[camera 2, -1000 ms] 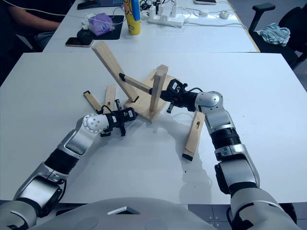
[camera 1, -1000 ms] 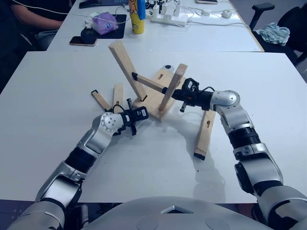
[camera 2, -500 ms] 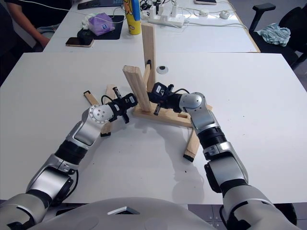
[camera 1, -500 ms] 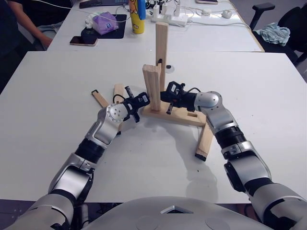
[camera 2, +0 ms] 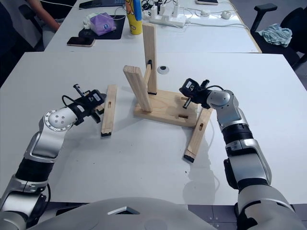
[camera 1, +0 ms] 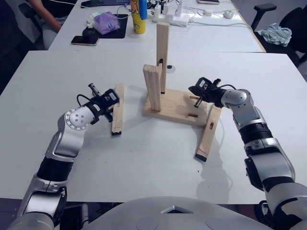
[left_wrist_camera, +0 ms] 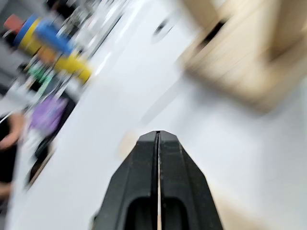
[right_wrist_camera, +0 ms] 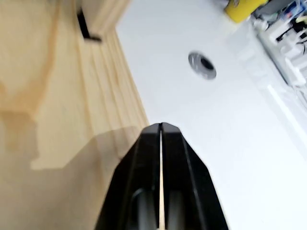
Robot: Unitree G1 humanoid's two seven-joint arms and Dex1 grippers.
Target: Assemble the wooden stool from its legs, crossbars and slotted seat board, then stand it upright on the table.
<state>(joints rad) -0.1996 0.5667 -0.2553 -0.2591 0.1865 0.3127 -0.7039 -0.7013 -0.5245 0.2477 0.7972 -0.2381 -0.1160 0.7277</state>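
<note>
The slotted seat board (camera 1: 175,109) lies flat on the white table. Two legs stand up out of it: one (camera 1: 162,52) at the back and one (camera 1: 153,87) in front. One loose leg (camera 1: 118,108) lies on the table left of the board. Another loose leg (camera 1: 209,132) rests against the board's right edge. My left gripper (camera 1: 94,92) is shut and holds nothing, just left of the lying leg; its fingers (left_wrist_camera: 158,143) are pressed together. My right gripper (camera 1: 197,97) hovers over the board's right end, also shut, its fingers (right_wrist_camera: 160,139) closed on nothing.
A round metal grommet (camera 1: 170,68) sits in the table behind the board. The far table holds a yellow bottle (camera 1: 139,14), a purple bundle (camera 1: 105,21), a phone (camera 1: 84,40) and a power strip (camera 1: 170,17). Bare tabletop (camera 1: 144,158) lies in front.
The board with its two legs went from tilted to flat with legs upright. Both grippers then drew away from it, the left one leftward and the right one toward the board's right end.
</note>
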